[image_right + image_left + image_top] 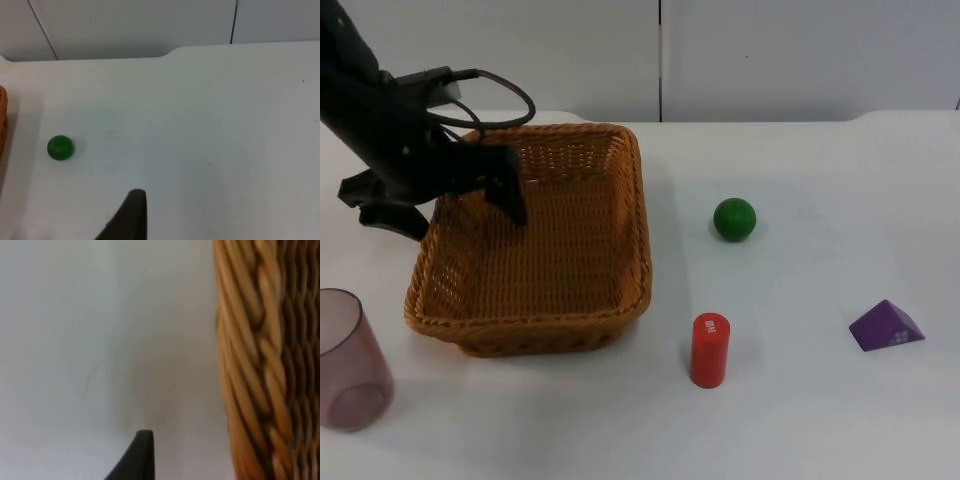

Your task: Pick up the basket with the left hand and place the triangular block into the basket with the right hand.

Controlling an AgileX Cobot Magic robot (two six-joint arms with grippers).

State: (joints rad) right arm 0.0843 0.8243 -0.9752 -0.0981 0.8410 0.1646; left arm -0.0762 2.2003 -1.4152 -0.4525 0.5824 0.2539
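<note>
Your basket sits left of centre in the top view, its left rim running top to bottom. The left gripper straddles that rim, one finger inside, one outside, spread and not yet clamped. The triangular block lies at lower right; the right arm waits.

Left gripper lowered, fingers spread
</note>
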